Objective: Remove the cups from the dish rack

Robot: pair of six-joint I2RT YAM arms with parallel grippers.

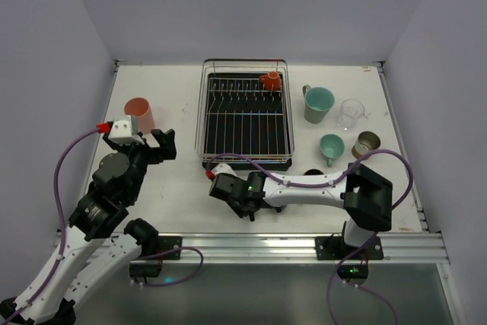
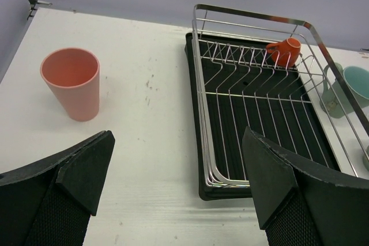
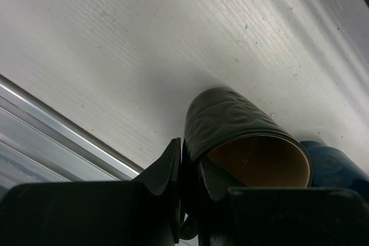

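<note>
A dark cup (image 3: 230,119) is pinched at its rim by the right gripper (image 3: 189,162), near the worktop's (image 1: 179,188) near edge. The left gripper (image 2: 177,136) is spread wide.

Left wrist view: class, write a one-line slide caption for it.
Open left gripper over the table: pink cup at left, one orange cup in the rack's far corner.

One dish rack (image 1: 243,123) and at least eight cups (image 1: 318,104).

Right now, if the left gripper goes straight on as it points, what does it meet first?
Probably the bare table, between the pink cup and the dish rack; depth is unclear.
</note>
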